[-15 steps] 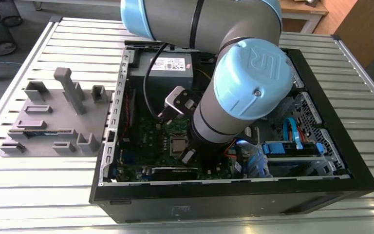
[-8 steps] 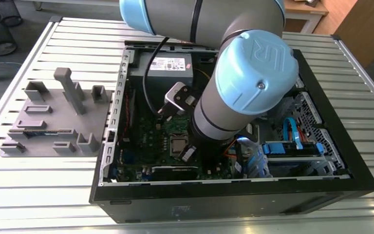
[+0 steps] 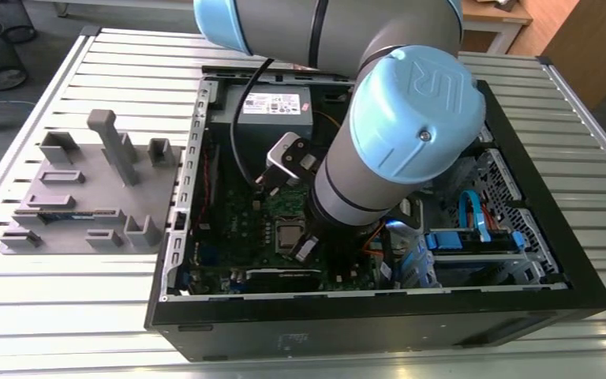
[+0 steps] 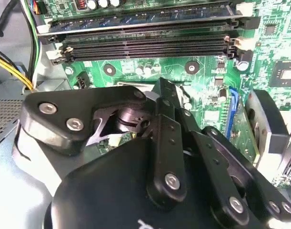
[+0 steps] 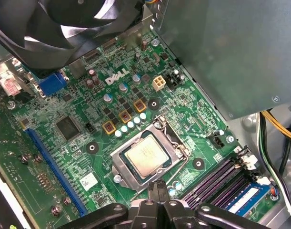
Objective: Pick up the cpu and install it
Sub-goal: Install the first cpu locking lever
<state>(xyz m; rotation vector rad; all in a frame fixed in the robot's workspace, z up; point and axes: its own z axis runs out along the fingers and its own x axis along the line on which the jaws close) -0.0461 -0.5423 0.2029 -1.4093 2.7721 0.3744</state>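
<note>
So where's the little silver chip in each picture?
Exterior view: cpu mid green motherboard, beside the arm.
First wrist view: cpu in the socket, near the memory slots.
Second wrist view: hidden behind the gripper; memory slots are the shared landmark.

cpu (image 5: 147, 160): matt silvery-grey metal lid.
socket frame (image 5: 118, 159): bright bare metal.
motherboard (image 5: 83, 157): glossy green circuit board.
gripper (image 5: 157, 187): black semi-matt links, shiny screws.
arm joint cap (image 3: 419, 99): glossy pale-blue plastic.
table (image 3: 72, 316): ribbed satin aluminium.
computer case (image 3: 387, 324): matt black metal.
</note>
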